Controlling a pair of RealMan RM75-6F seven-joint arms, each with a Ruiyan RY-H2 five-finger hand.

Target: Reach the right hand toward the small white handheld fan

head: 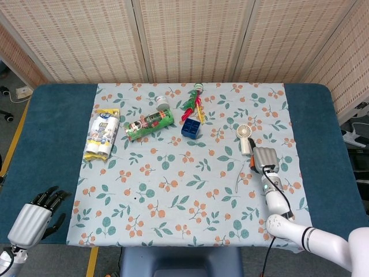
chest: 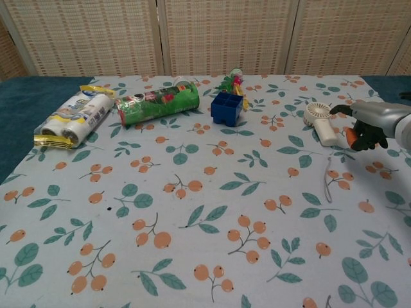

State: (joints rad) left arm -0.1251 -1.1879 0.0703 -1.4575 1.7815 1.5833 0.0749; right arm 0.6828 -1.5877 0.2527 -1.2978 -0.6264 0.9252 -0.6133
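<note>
The small white handheld fan point(head: 244, 137) lies flat on the floral cloth right of centre, its round head away from me and its handle toward me; the chest view shows the fan point(chest: 319, 121) too. My right hand point(head: 264, 158) hovers just right of the handle, holding nothing. In the chest view the right hand point(chest: 370, 122) has its index finger stretched toward the fan's head, a small gap short of it, with the other fingers bent downward. My left hand point(head: 36, 218) rests at the near left table edge with fingers spread, empty.
A green canister point(head: 149, 123) lies on its side, with a blue box point(head: 191, 128) and a colourful toy point(head: 194, 104) near it. A yellow-white pack point(head: 102, 134) sits at the left. A thin white cord point(chest: 329, 183) lies just in front of the fan.
</note>
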